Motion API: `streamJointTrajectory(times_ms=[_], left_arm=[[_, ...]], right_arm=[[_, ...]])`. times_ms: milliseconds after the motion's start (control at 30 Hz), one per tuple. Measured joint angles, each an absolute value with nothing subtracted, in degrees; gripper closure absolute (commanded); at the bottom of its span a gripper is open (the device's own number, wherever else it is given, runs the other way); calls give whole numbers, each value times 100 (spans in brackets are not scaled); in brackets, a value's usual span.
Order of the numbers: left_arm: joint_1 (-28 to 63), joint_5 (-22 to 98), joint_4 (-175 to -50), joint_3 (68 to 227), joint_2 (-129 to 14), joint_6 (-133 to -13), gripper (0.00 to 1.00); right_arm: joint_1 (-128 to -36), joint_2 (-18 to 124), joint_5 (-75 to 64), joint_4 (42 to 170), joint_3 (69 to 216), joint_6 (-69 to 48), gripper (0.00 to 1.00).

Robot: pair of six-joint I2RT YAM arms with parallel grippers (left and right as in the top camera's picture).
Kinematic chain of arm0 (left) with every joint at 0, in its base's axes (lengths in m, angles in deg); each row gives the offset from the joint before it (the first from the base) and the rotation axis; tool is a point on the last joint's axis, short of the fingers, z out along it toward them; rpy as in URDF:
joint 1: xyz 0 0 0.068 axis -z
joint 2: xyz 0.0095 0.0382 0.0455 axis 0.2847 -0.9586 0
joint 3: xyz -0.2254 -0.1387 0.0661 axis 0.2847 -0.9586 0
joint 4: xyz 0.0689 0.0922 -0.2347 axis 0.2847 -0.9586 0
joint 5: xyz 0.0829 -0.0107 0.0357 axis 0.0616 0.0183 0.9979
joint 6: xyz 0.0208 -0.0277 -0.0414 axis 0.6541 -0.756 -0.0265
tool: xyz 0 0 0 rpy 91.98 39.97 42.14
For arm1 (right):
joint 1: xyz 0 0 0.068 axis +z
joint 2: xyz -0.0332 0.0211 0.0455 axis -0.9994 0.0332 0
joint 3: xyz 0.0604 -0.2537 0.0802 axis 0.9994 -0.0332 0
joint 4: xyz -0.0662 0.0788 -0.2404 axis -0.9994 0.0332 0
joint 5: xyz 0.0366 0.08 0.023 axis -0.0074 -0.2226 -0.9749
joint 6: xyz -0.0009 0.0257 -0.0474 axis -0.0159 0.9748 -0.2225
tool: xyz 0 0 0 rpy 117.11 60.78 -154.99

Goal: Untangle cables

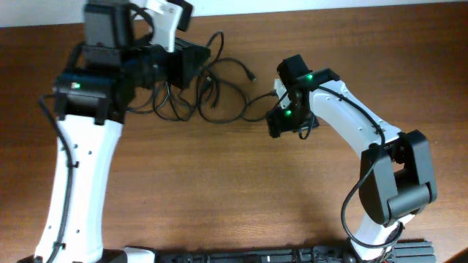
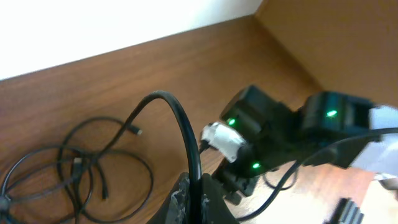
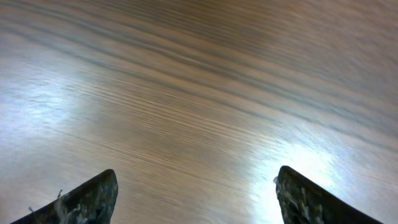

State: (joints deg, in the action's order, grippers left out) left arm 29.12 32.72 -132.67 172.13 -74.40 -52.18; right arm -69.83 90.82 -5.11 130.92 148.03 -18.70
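Brown wood-grain counter (image 1: 219,190) fills the overhead view, with a strip of white wall (image 1: 329,6) along its far edge. Light glares off the wood under the right wrist camera.

The left arm (image 1: 80,168) runs up the left side from the near edge, then bends right at the far end so its black head points toward the middle. The left pincer (image 2: 194,199) is closed tight, and a black cord rises from between its fingers, arches up and drops away to the left.

The cables (image 1: 216,91) lie in a loose tangle of loops on the far middle of the counter, just right of the left pincer. One small plug end pokes out to the right of the heap.

The right arm (image 1: 351,120) comes from the near right corner and reaches up and left, green lights showing on its head. The right pincer (image 3: 196,171) hangs low above bare wood just right of the tangle, fingers spread wide, nothing between them.

From overhead, the left arm's head covers the left part of the tangle, so the grip point cannot be seen there. Which loop crosses which is too fine to sort out. The right arm looks blurred in the left wrist view.
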Motion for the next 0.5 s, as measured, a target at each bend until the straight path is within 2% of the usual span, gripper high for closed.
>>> streamJointTrajectory(times_ms=[133, 167, 200, 300, 333, 367, 433, 500], left_arm=[[3412, 4048, -13376, 17216, -7785, -5229, 99], [3526, 4155, -13385, 17216, -7940, -5229, 100], [3703, 4252, -13389, 17216, -8176, -5226, 100], [4173, 4365, -13389, 17216, -8674, -5229, 98], [4341, 4372, -13376, 17213, -8803, -5226, 77], [4553, 4387, -13319, 17213, -8915, -5180, 48], [4739, 4477, -13253, 17213, -8921, -5095, 37], [4756, 4726, -13245, 17224, -8911, -5060, 35]], right_arm=[[-7766, 9082, -334, 13411, 14803, -1582, 17], [-7980, 9082, -349, 13488, 14803, -1542, 14], [-8244, 9082, -391, 13567, 14803, -1527, 5], [-8679, 9082, -620, 13768, 14803, -1499, 0], [-8758, 9082, -684, 13781, 14803, -1510, 1], [-8846, 9082, -760, 13779, 14803, -1510, 1], [-8878, 9082, -793, 13763, 14803, -1512, 2], [-8880, 9082, -845, 13720, 14803, -1510, 2]])
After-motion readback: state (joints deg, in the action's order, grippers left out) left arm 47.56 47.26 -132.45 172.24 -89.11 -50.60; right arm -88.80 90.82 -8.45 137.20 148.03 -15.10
